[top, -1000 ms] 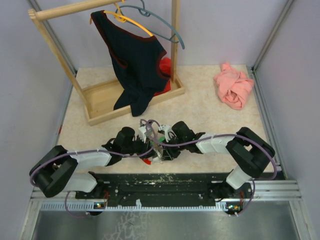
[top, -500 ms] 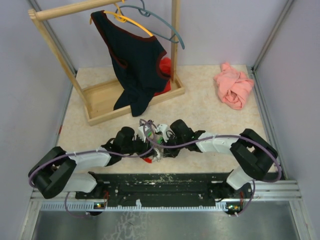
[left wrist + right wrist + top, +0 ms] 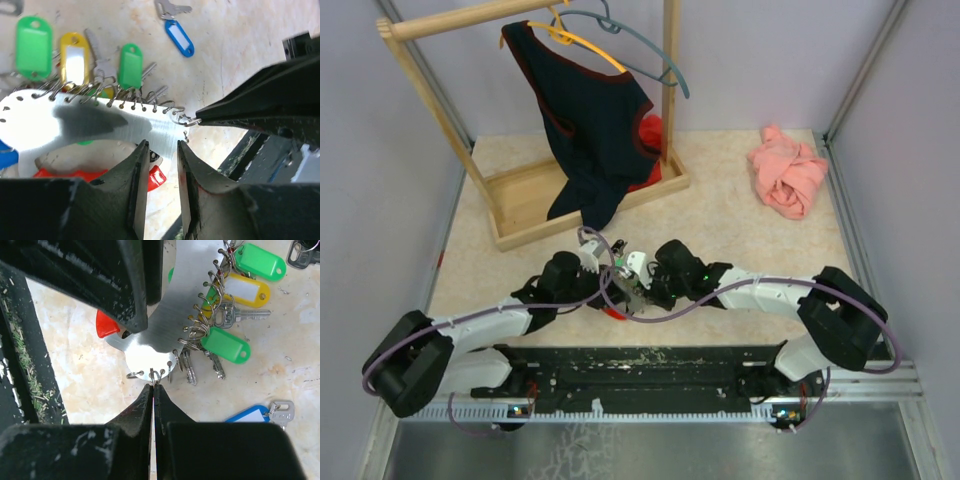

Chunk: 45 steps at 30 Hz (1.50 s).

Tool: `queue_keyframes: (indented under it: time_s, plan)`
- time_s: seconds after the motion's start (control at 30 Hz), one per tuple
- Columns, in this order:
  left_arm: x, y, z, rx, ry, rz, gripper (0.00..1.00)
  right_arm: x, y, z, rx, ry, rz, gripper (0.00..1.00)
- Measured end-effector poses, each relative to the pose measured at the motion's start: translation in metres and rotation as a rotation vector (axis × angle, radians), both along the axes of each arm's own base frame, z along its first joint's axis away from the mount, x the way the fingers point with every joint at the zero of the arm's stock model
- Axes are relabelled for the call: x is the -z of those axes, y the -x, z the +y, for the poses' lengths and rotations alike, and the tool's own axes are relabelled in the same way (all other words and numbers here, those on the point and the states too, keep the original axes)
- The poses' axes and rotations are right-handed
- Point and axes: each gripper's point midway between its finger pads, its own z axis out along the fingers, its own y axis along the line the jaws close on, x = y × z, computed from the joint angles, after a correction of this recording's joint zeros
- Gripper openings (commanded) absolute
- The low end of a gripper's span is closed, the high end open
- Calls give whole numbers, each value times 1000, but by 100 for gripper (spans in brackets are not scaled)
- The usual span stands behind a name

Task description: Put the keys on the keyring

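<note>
- left end effector [image 3: 161, 147]: fingers parted by a narrow gap, nothing between them; tips at the lower edge of the perforated metal plate [image 3: 75, 125], contact not discernible.
- right end effector [image 3: 153, 385]: pinched fully shut, tips meeting at a small wire ring [image 3: 152, 374] on the rounded end of the plate; grip on the wire itself not discernible.
- plate: flat and silvery, with a row of holes along one edge and a wire ring through most of them.
- keys [image 3: 102, 62]: silvery, hung from those rings, fanned out on the tabletop [image 3: 240, 45] beside the holed edge together with a green tag [image 3: 131, 65], a yellow tag [image 3: 73, 57] and a larger green tag [image 3: 33, 47].
- loose key [image 3: 170, 9] with blue tag [image 3: 178, 36]: flat on the tabletop, apart from the plate.
- red tag [image 3: 157, 177]: partly under the plate, just beside the left fingertips.
- overhead view: both arms bent inward, wrists meeting near the tabletop's near edge; wooden rack [image 3: 520, 205] with dark garment [image 3: 590, 120] at far left; crumpled pink cloth [image 3: 787, 172] at far right, well apart.
</note>
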Motion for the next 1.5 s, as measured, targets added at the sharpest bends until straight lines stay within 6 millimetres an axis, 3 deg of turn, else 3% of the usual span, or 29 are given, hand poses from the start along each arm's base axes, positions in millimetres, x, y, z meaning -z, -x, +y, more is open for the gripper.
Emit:
queue_keyframes:
  time_s: [0.1, 0.27, 0.4, 0.57, 0.87, 0.97, 1.33, 1.5]
  plan:
    - [-2, -1, 6, -104, 27, 87, 46, 0, -1, 0, -15, 14, -32, 0]
    - [-8, 2, 8, -230, 104, 232, 48, 0, -1, 2, -34, 27, -68, 0]
    - [0, 6, 12, -314, 142, 333, 51, -2, -3, 4, -40, 25, -87, 0]
    - [19, 11, 16, -391, 154, 429, 52, -2, -1, 5, -49, 30, -95, 0]
    - [22, 0, 5, -430, 228, 476, 49, -7, 3, 15, -70, 7, -114, 0]
    - [24, -1, 3, -441, 250, 487, 44, -9, 4, 16, -74, 2, -117, 0]
    - [19, -4, 4, -440, 393, 454, 3, -9, 6, 15, -72, 0, -122, 0]
    - [10, -3, 6, -419, 445, 394, 1, -11, 6, 15, -66, -36, -143, 0]
